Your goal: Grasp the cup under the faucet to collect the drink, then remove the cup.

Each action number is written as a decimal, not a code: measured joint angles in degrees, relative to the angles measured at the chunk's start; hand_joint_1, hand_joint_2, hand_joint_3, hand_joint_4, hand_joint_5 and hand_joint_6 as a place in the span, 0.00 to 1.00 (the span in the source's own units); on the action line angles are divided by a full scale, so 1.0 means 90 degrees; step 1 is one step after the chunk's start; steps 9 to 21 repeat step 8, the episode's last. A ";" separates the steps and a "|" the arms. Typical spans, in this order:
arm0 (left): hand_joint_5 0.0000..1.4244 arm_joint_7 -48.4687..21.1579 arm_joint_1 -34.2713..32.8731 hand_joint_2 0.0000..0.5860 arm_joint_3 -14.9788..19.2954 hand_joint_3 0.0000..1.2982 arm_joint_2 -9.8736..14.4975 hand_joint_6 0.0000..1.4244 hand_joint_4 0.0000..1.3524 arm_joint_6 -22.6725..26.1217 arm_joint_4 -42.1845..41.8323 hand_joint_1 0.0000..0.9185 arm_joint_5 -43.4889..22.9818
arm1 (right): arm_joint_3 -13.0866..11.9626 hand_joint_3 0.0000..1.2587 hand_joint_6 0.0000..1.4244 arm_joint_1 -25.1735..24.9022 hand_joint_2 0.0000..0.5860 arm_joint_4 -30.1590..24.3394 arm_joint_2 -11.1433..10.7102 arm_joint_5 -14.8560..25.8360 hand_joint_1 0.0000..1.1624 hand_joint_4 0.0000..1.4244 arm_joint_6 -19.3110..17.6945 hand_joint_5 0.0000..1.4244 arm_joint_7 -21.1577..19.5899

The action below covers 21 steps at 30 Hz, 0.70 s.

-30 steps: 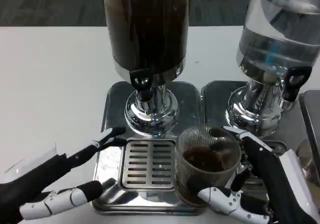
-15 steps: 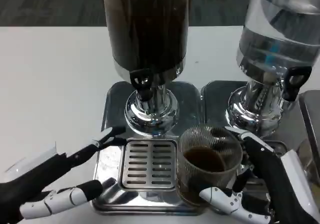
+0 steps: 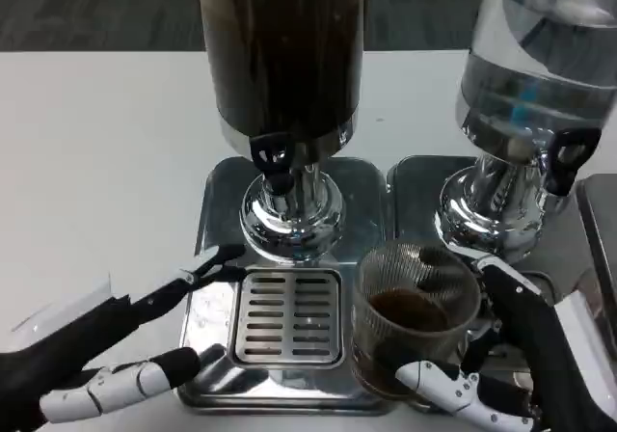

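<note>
Since a second ago the cup point(image 3: 413, 316) has shifted a little right and toward the camera, off the grate point(image 3: 289, 318) and away from the faucet point(image 3: 274, 163). It is a ribbed clear cup with dark drink in its bottom, now at the drip tray's point(image 3: 217, 220) right front corner. The right hand point(image 3: 501, 355) grips it, one finger along its far right side, another curled across its near base. The left hand point(image 3: 145, 340) holds nothing, fingers spread, one fingertip above the tray's left edge. Behind stand the dark dispenser point(image 3: 281, 56) and the clear dispenser point(image 3: 535, 75).
</note>
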 measured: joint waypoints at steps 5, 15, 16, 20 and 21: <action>0.00 0.0022 0.0021 0.25 0.0000 0.00 -0.0034 0.02 0.00 0.0025 -0.0080 0.00 0.0004 | -0.0048 0.41 0.70 -0.0003 0.42 -0.0001 -0.0005 0.0025 0.60 0.43 0.0000 0.56 0.0018; 0.00 0.0066 0.0024 0.25 0.0001 0.00 -0.0041 0.02 0.00 0.0035 -0.0114 0.00 0.0010 | -0.0072 0.41 0.70 -0.0009 0.42 -0.0001 -0.0006 0.0059 0.60 0.43 -0.0001 0.57 0.0025; 0.00 0.0066 0.0024 0.25 0.0001 0.00 -0.0041 0.02 0.00 0.0035 -0.0114 0.00 0.0010 | -0.0072 0.41 0.70 -0.0009 0.42 -0.0001 -0.0006 0.0059 0.60 0.43 -0.0001 0.57 0.0025; 0.00 0.0066 0.0024 0.25 0.0001 0.00 -0.0041 0.02 0.00 0.0035 -0.0114 0.00 0.0010 | -0.0072 0.41 0.70 -0.0009 0.42 -0.0001 -0.0006 0.0059 0.60 0.43 -0.0001 0.57 0.0025; 0.00 0.0066 0.0024 0.25 0.0001 0.00 -0.0041 0.02 0.00 0.0035 -0.0114 0.00 0.0010 | -0.0072 0.41 0.70 -0.0009 0.42 -0.0001 -0.0006 0.0059 0.60 0.43 -0.0001 0.57 0.0025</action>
